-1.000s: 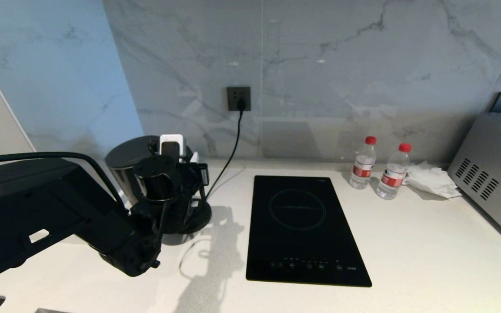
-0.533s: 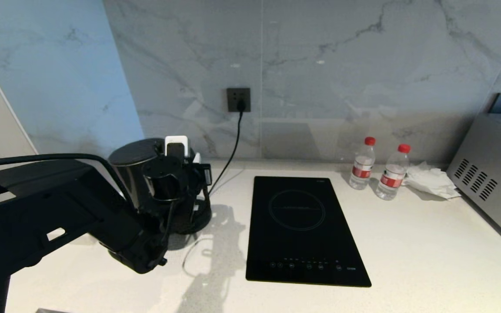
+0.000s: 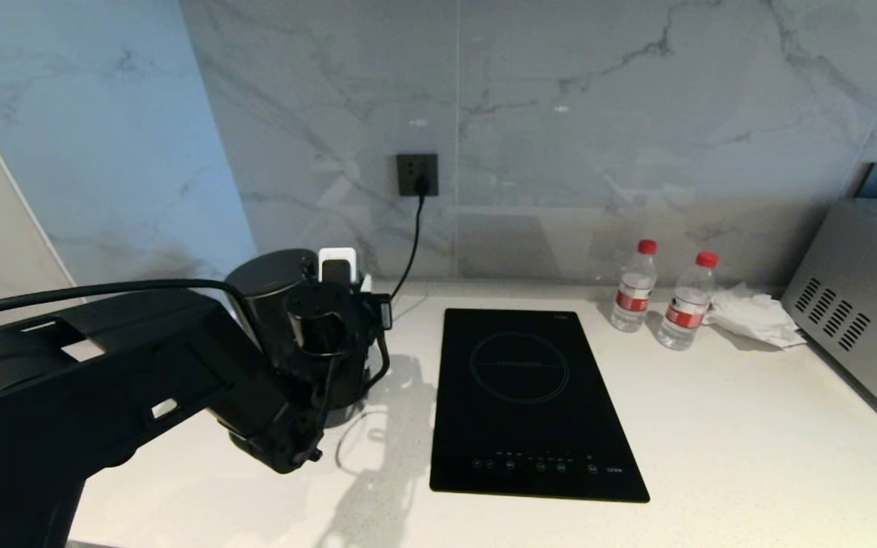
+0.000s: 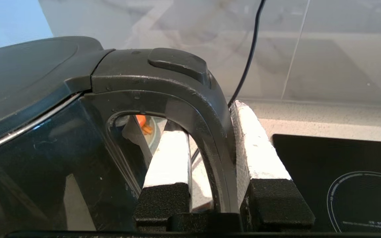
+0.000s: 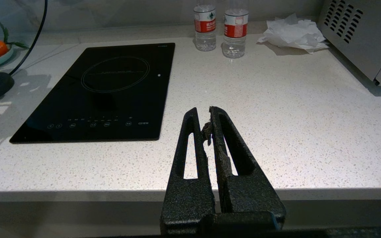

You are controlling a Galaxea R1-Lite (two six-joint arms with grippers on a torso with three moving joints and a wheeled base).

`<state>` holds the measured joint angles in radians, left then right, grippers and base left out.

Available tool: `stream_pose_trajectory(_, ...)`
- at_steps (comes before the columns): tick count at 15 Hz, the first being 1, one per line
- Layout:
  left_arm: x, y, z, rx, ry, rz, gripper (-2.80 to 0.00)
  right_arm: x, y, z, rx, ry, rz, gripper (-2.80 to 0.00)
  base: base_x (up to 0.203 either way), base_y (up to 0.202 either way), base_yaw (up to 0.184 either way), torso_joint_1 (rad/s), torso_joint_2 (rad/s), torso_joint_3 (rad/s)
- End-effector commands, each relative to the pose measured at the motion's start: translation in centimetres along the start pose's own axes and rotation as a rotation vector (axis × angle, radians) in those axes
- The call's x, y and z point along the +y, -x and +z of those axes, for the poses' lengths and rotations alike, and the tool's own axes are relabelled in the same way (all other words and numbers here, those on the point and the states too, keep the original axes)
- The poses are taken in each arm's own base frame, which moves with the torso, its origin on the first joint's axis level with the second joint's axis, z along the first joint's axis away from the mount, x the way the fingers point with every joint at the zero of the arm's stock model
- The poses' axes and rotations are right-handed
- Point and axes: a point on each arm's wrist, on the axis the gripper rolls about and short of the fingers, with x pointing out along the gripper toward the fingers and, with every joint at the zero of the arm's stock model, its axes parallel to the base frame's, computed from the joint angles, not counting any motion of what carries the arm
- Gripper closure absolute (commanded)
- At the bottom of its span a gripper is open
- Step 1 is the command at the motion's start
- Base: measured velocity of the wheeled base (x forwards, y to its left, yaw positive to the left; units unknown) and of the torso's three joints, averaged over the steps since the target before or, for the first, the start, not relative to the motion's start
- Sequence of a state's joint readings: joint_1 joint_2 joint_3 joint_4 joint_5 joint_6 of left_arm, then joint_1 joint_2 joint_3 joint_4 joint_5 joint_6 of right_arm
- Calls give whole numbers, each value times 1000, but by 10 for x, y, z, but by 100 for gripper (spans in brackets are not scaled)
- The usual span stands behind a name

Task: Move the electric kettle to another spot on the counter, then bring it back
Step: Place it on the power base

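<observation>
White counter [image 3: 712,426], left tool [image 4: 210,145] clamped on electric kettle [image 4: 61,138] handle

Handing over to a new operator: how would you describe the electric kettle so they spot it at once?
Start at the black induction hob set into the white counter; the electric kettle is held up in the air just left of it, below the wall socket. It is the tall glossy black jug with a flat round lid, and the only item with the left hand clamped on its loop handle.

kettle [image 3: 271,304] base hidden — arm [image 3: 141,380] blocking
</observation>
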<state>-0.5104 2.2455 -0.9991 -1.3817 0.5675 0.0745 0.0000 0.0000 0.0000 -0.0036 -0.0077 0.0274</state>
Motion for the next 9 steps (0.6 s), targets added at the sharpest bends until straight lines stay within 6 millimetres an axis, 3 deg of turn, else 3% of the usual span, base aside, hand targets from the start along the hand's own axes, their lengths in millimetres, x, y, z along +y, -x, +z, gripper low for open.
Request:
stream_pose_trajectory(1,-4,-6,-7,-6,2,10,0,0,0,0,2,0,0,0,0,0,0,0,0,0)
stream_pose_trajectory(6,-21,-24,-18,-21,-13,8,0,0,0,0,2,0,0,0,0,0,0,0,0,0)
stream_pose_trajectory(9,-27,-30,-34,-5,-28,14,0,0,0,0,1,0,0,0,0,0,0,0,0,0)
